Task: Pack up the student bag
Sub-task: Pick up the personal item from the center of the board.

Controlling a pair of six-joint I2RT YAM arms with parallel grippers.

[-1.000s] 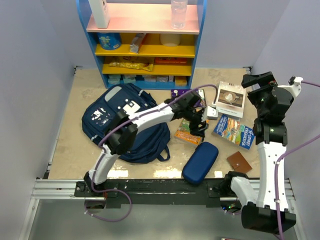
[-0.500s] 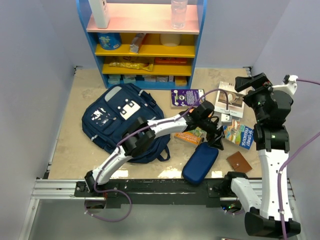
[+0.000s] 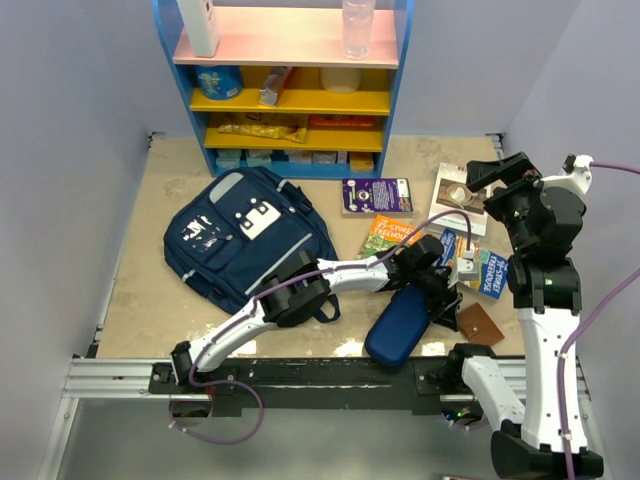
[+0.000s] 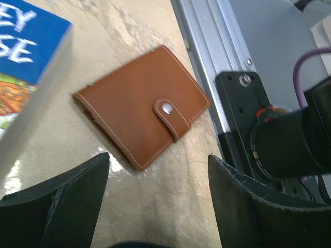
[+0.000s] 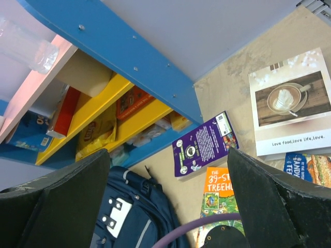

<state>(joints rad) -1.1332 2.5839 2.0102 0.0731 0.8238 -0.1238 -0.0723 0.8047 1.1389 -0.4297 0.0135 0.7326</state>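
The student bag (image 3: pixel 240 240) is a navy backpack lying flat at the left-centre of the table, and it also shows at the bottom of the right wrist view (image 5: pixel 129 217). My left gripper (image 3: pixel 447 297) reaches far right, low over the table, and stands open (image 4: pixel 158 157) with nothing between its fingers. A brown snap wallet (image 4: pixel 142 106) lies just beyond the fingertips, near the front rail (image 3: pixel 478 323). My right gripper (image 3: pixel 495 170) hangs high at the right, open and empty (image 5: pixel 168 151).
A dark blue zip case (image 3: pixel 400 322) lies beside the left arm. Books lie around: purple (image 3: pixel 375 195), orange (image 3: pixel 388 235), blue (image 3: pixel 482 268) and a white coffee cover (image 3: pixel 460 195). A blue shelf unit (image 3: pixel 290 90) stands at the back. The metal rail (image 4: pixel 207 51) runs close to the wallet.
My left arm has swung right and toward the front, from over the orange book to just short of the brown wallet. The right gripper has tilted slightly.
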